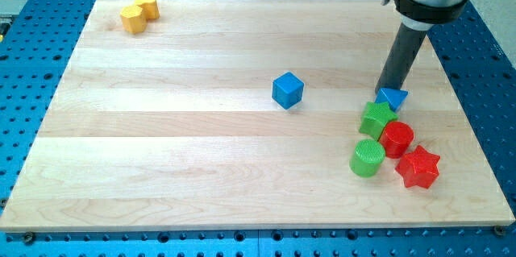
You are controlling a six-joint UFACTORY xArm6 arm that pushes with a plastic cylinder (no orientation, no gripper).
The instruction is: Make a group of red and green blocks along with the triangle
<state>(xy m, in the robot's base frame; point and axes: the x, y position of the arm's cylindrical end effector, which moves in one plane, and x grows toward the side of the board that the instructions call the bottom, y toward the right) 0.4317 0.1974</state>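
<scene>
Take the small blue triangular plastic block (393, 97) as your landmark: it lies on the pale wooden board (161, 128) near the view's right edge, and my tip (384, 90) sits right against its upper-left side, touching or all but touching. There are no fingers on this rig to spread or pinch, only the straight dark rod (401, 57), so everything is done by pushing. Just below the triangle, touching it or nearly so, is the green star-shaped block (376, 118); the red cylinder (397, 138) sits just below and slightly right of the triangle, the green cylinder (368, 158) further below and to its left, and the red star-shaped block (418, 167) lowest, to its lower right. You will likely find these blocks light, rigid and quick to slide on the smooth wood, and the triangle's sloped faces may let it swivel or slip off the rod, so press on the middle of a flat side, not near a corner. The rod hangs nearly upright from the wrist at the view's top right, leaning slightly. The group looks nearly made; a short nudge downward should close it. The blue cube (287, 90) stands well left of the triangle, and the two yellow blocks (139, 13) lie far to its upper left, out of play.
</scene>
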